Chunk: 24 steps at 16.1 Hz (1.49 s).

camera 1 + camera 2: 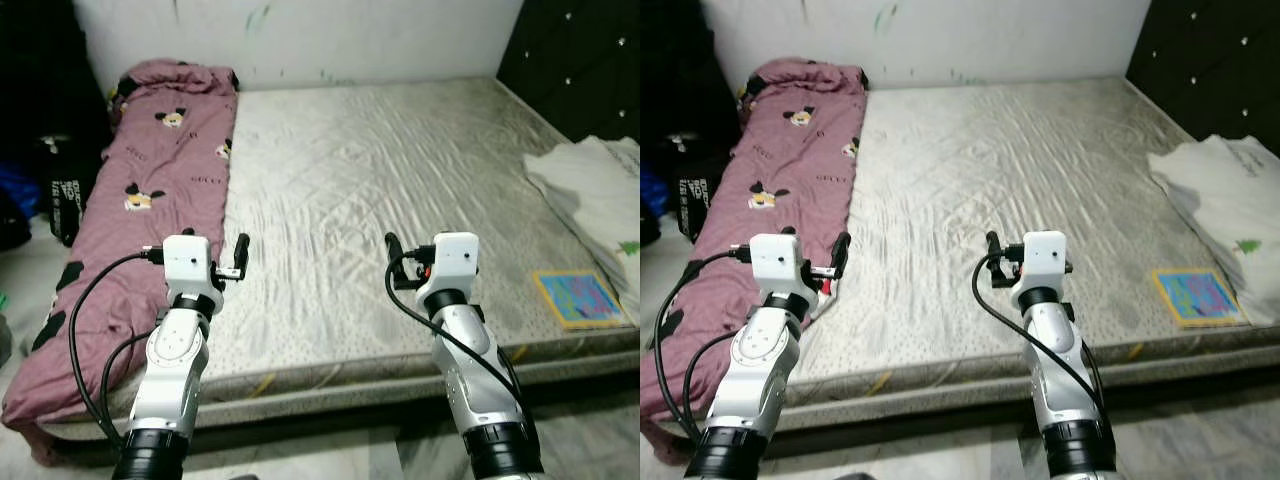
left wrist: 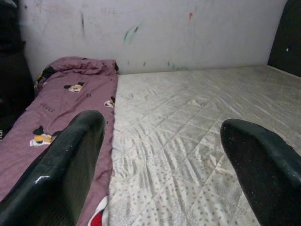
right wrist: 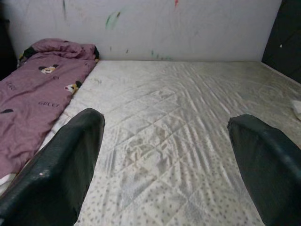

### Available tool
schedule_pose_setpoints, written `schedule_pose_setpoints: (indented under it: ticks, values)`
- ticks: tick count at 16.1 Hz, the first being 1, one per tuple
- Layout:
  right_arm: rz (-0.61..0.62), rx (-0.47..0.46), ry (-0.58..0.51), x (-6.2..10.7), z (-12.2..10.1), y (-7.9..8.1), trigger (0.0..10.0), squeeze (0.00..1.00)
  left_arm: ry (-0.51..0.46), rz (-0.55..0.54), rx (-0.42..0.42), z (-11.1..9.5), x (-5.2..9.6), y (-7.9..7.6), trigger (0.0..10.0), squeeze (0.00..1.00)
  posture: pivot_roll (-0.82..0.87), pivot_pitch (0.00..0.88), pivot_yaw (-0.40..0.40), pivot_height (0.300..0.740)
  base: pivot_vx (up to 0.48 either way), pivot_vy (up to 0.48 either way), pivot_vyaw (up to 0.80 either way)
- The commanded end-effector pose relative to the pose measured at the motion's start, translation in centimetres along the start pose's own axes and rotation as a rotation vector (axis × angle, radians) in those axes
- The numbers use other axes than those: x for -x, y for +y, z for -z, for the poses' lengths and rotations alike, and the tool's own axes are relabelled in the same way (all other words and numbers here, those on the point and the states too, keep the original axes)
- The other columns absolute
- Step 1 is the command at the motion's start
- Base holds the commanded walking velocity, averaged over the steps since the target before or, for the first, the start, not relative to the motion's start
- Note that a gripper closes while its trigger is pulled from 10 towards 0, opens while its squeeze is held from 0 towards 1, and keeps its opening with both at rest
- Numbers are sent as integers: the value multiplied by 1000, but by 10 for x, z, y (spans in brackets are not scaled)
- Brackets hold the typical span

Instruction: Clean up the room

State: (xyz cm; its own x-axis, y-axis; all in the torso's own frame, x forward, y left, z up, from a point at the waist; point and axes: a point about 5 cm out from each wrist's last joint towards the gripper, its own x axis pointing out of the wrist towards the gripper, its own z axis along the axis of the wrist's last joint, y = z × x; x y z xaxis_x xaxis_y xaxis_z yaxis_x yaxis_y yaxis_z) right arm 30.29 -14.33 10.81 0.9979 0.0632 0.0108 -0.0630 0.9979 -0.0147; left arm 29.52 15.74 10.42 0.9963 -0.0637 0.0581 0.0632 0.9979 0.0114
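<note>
Grey quilted mattress [image 1: 400, 190] spans the room up to a scuffed white wall [image 1: 300, 35]. Along its left edge lies a mauve cartoon-print blanket [image 1: 150, 210]; at the right, folded white cloth [image 1: 595, 190] and a colourful book [image 1: 582, 298]. Left gripper [image 2: 160, 160] and right gripper [image 3: 164, 160] hover over the near edge, fingers spread apart, holding nothing.

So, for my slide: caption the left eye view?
Both open grippers hover over a bare mattress beside a pink quilt.
</note>
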Motion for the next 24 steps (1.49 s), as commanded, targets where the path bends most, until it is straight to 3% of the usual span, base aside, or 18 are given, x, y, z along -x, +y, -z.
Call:
schedule_pose_setpoints:
  ticks: [1, 13, 16, 24]
  values:
    - [-9, 0, 12, -1, 1, 2, 10000, 0, -13, 6, -5, -3, 0, 2, 10000, 0, 16, 0, 19, 740, 337, 0, 0]
    - [-2, -9, 24, -2, 2, 1, 10000, 0, 8, -7, 4, 0, -1, 4, 10000, 0, 16, 0, 17, 740, 56, 0, -67]
    - [0, -2, 20, -2, 2, 1, 10000, 0, 9, -5, 10, 0, -1, 4, 10000, 0, 16, 0, 16, 740, 0, 461, -754]
    - [-2, 1, 23, -3, 2, 0, 10000, 0, 10, -16, 16, 0, -2, 4, 10000, 0, 14, 0, 16, 740, 0, 480, 0]
